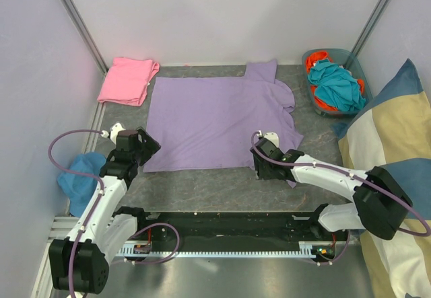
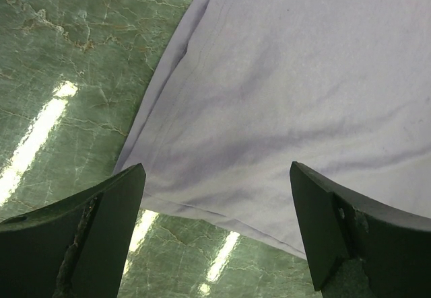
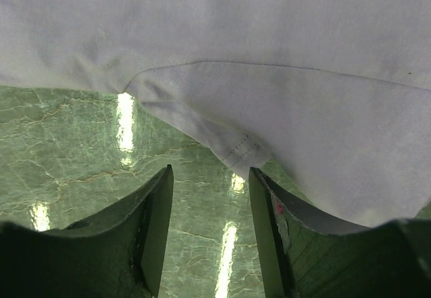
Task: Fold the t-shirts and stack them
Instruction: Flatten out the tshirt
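A lavender t-shirt (image 1: 215, 120) lies spread flat across the middle of the dark marble table (image 1: 202, 187). At the back left corner lies a pink t-shirt (image 1: 126, 81), folded. My left gripper (image 1: 149, 144) hovers wide open at the lavender shirt's near left corner; its wrist view shows the lavender hem (image 2: 222, 220) running between the fingers (image 2: 217, 170). My right gripper (image 1: 258, 162) is at the shirt's near right corner, open. Its narrower gap (image 3: 210, 171) holds only bare table. A stitched fold of hem (image 3: 242, 151) lies just ahead of the tips. Cloth drapes beside the right finger (image 3: 269, 231).
A grey basket (image 1: 350, 54) of teal and orange clothes (image 1: 335, 86) stands at the back right. A large striped cushion (image 1: 390, 130) fills the right side. A blue cloth (image 1: 77, 177) lies off the table's left edge. Pale walls close the back and sides.
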Robot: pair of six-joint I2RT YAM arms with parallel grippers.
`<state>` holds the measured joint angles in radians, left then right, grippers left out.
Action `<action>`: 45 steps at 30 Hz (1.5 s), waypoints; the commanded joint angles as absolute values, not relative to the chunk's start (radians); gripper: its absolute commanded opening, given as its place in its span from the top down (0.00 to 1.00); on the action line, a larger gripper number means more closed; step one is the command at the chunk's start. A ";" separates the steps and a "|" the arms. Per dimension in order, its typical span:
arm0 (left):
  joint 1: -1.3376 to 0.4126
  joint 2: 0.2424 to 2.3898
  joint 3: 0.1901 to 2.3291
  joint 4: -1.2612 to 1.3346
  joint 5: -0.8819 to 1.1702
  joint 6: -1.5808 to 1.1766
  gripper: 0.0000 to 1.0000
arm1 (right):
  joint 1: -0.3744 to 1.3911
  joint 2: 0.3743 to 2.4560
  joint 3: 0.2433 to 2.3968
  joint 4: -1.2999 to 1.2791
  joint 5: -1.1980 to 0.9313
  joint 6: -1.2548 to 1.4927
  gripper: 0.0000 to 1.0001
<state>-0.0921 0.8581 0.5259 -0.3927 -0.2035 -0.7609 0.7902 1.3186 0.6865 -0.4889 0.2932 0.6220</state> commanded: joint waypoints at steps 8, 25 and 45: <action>-0.094 0.856 0.531 -0.356 -0.201 -0.726 0.04 | 0.793 1.364 0.673 -0.449 0.362 0.661 0.44; -0.094 0.856 0.534 -0.360 -0.199 -0.719 0.04 | 0.793 1.417 0.646 -0.387 0.342 0.673 0.51; -0.092 0.857 0.528 -0.359 -0.195 -0.723 0.04 | 0.793 1.417 0.637 -0.390 0.281 0.680 1.00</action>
<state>-0.0921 0.8589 0.5259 -0.3885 -0.1993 -0.7513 0.7902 1.3960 0.6586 -0.3840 0.3382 0.6621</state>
